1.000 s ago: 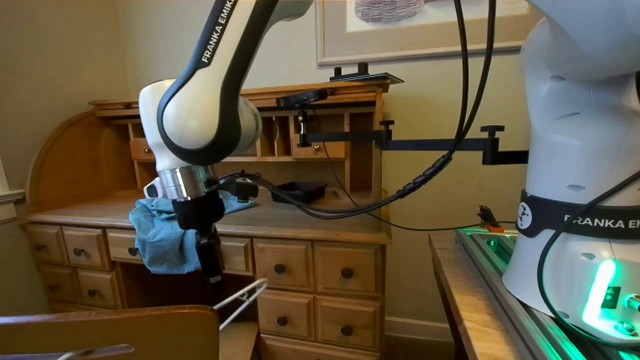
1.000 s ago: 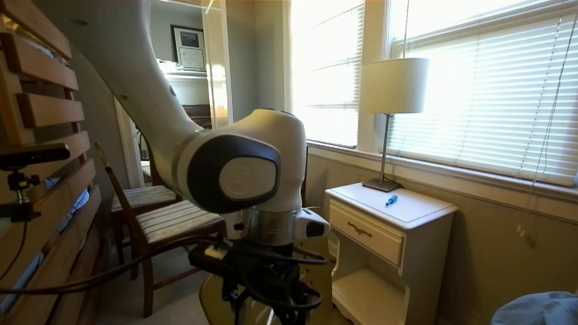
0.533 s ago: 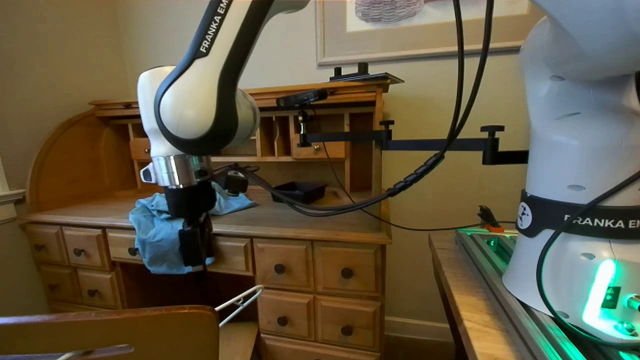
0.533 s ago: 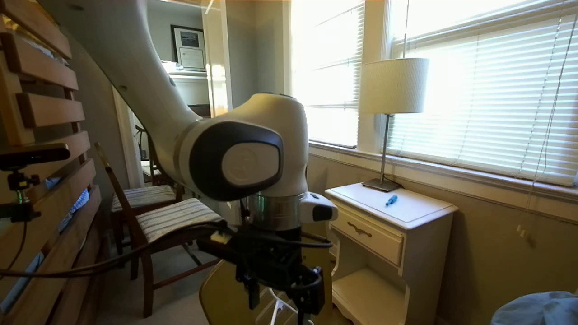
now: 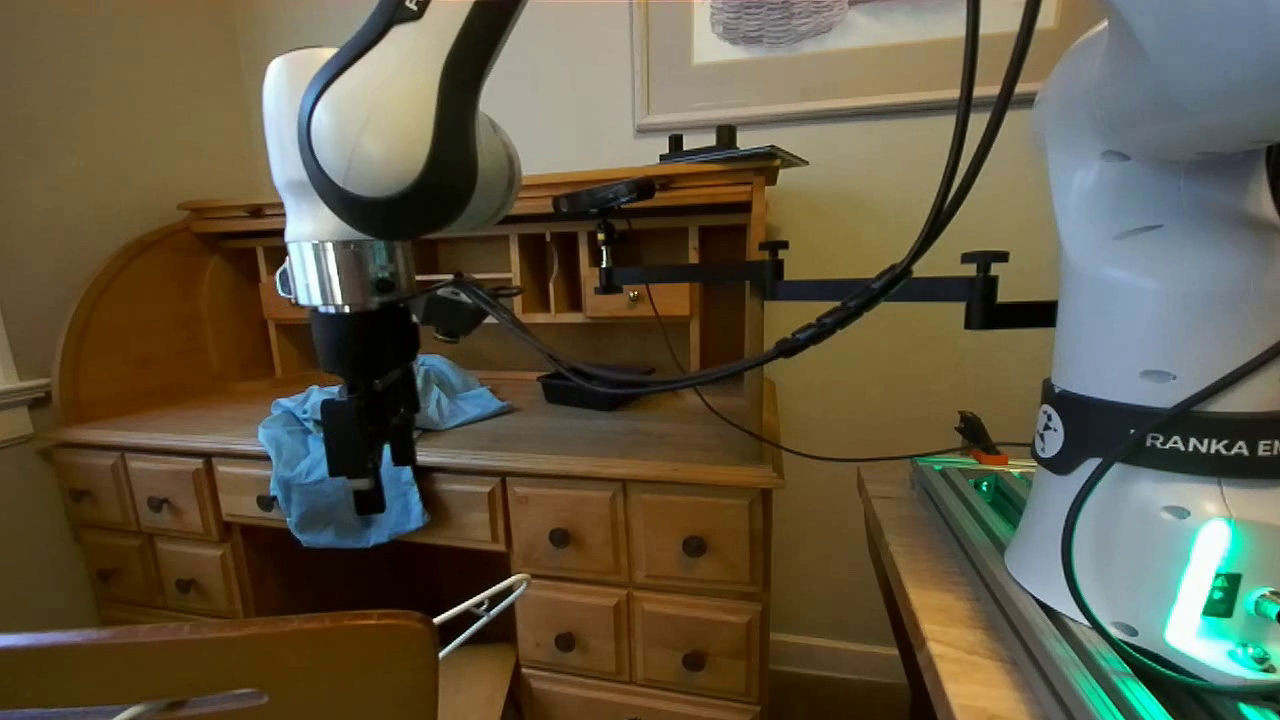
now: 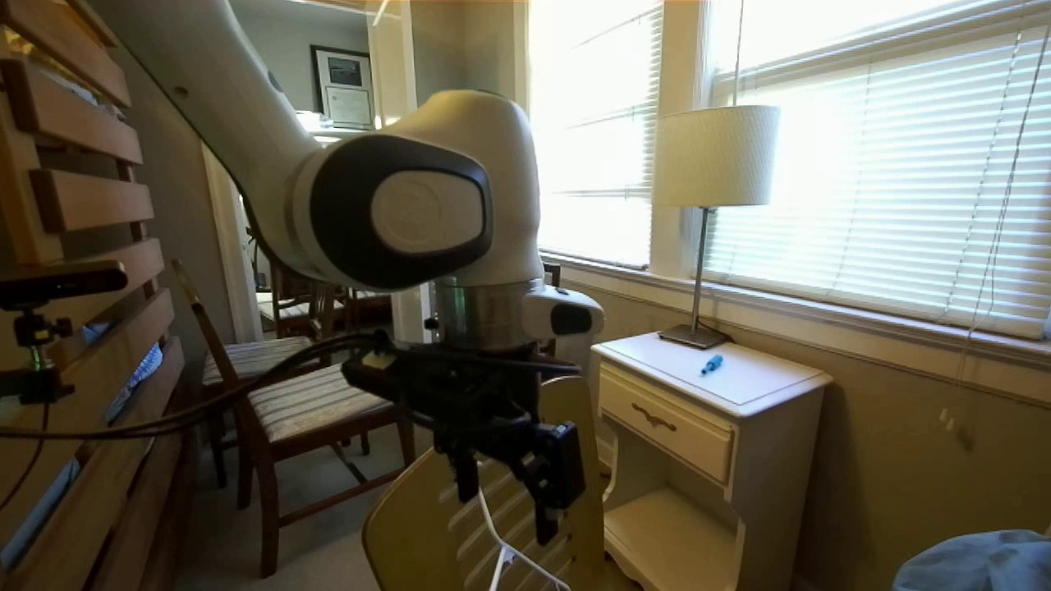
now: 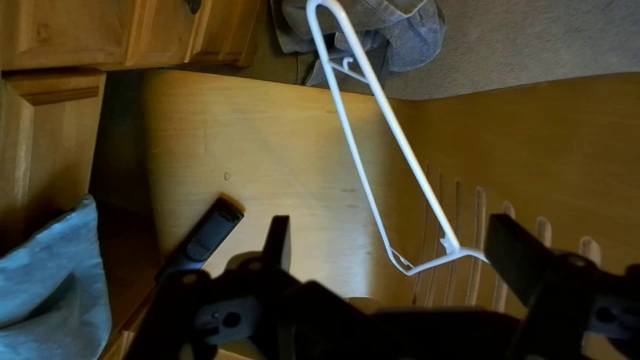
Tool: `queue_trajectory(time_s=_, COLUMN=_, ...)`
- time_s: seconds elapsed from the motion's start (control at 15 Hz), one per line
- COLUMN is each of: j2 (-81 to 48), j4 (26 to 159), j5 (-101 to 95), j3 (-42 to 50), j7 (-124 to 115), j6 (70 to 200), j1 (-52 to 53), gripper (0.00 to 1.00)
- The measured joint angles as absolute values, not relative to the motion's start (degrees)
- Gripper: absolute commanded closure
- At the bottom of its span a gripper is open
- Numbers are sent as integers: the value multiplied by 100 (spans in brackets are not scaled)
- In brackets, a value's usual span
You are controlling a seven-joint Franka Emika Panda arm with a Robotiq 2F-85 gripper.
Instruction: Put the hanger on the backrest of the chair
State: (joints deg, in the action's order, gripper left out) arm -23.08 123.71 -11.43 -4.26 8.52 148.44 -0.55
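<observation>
The white hanger (image 7: 424, 182) is at the wooden chair's backrest (image 5: 220, 650). In an exterior view the hanger (image 5: 480, 600) juts out past the backrest's right edge. It also shows below the gripper in an exterior view (image 6: 505, 550), in front of the slotted backrest (image 6: 410, 517). In the wrist view its hook end runs toward the slotted backrest (image 7: 550, 140); the hook's tip is hidden behind a finger, so I cannot tell what it rests on. My gripper (image 7: 390, 222) is open with wide-apart jaws and nothing between them. It hovers above the hanger and backrest (image 5: 385, 475).
A roll-top desk (image 5: 640, 460) stands behind, with a blue cloth (image 5: 350, 500) over its edge. A dark object (image 7: 205, 240) shows at the seat's left side in the wrist view. A nightstand (image 6: 780, 390) with a lamp (image 6: 718, 156) and striped chairs (image 6: 320, 402) stand around.
My gripper has risen well above the chair and moved slightly left in an exterior view. The hanger has stayed at the backrest, its outer end dipping slightly.
</observation>
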Motion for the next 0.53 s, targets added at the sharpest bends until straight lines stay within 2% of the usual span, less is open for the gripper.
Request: queue_trajectory(time_s=0.53, j2=-1436, j4=13320, j5=-88, j3=-466, j7=830, j6=14742, j1=-90, gripper=0)
